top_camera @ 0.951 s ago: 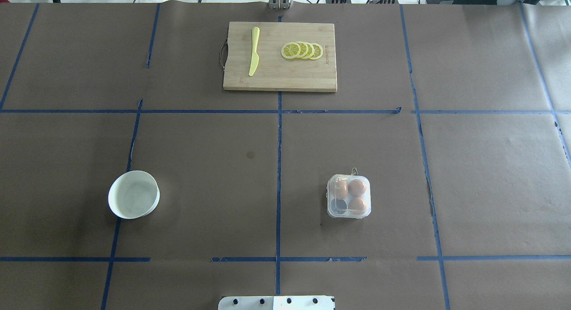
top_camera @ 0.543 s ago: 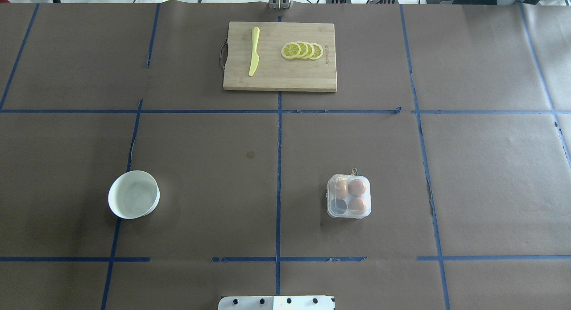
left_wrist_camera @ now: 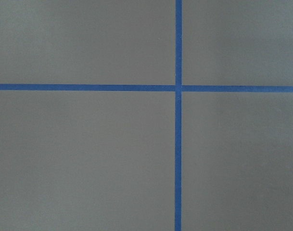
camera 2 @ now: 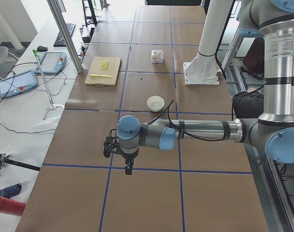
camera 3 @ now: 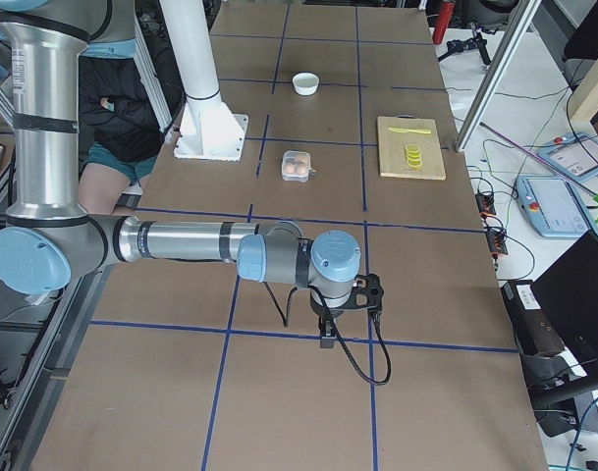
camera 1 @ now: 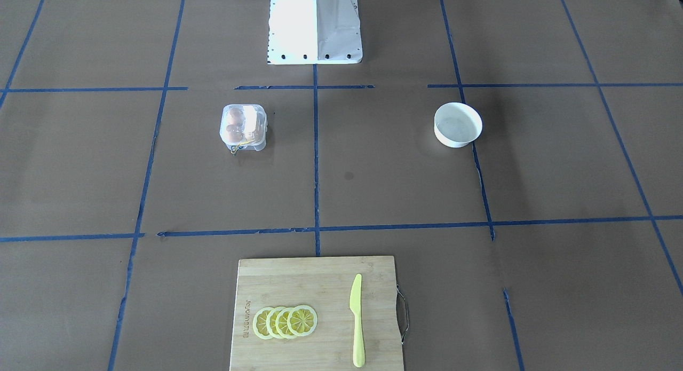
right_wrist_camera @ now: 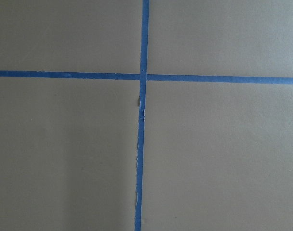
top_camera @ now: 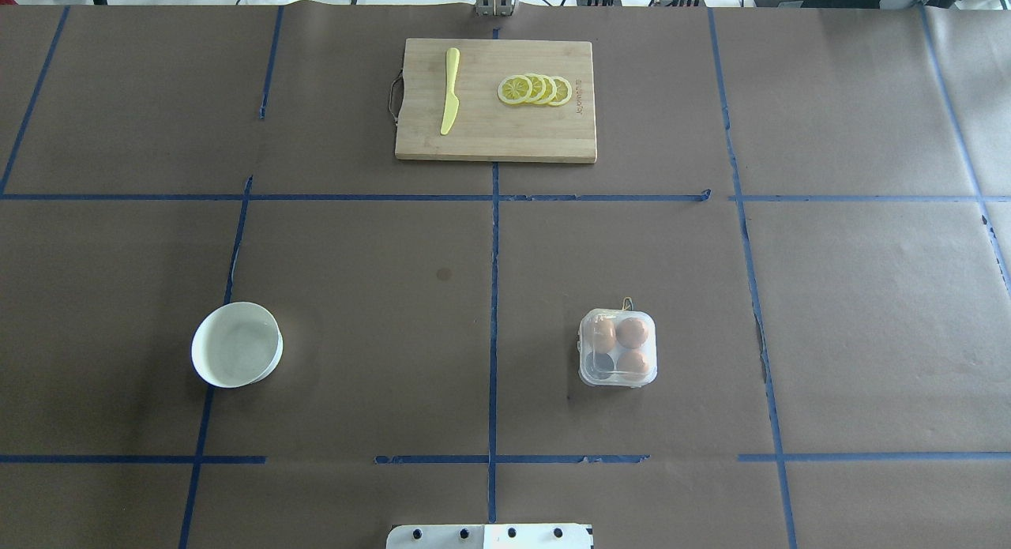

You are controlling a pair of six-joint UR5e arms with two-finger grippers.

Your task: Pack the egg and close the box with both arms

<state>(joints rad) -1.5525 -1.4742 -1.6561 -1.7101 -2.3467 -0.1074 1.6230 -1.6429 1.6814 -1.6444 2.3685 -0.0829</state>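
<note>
Tabletop [top_camera: 355, 336]; left arm [camera 2: 200, 130], right arm [camera 3: 181, 240] outstretched

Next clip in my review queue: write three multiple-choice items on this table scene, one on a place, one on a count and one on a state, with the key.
1. Where does the yellow plastic knife lie?
A. In the round white bowl
B. On the wooden cutting board, beside the lemon slices
C. On top of the clear plastic egg carton

2. How many orange-brown eggs sit in the clear plastic egg carton?
A. One
B. Three
C. Four

3. What state is the round white bowl in?
A. Upright and empty
B. Upside down
C. Upright with an egg inside

Key:
1 B: the knife lies flat on the board, left of the slices in the overhead view.
2 B: three cells hold an egg and one shows dark and bare.
3 A: its open mouth faces up and only its white inside shows.
</note>
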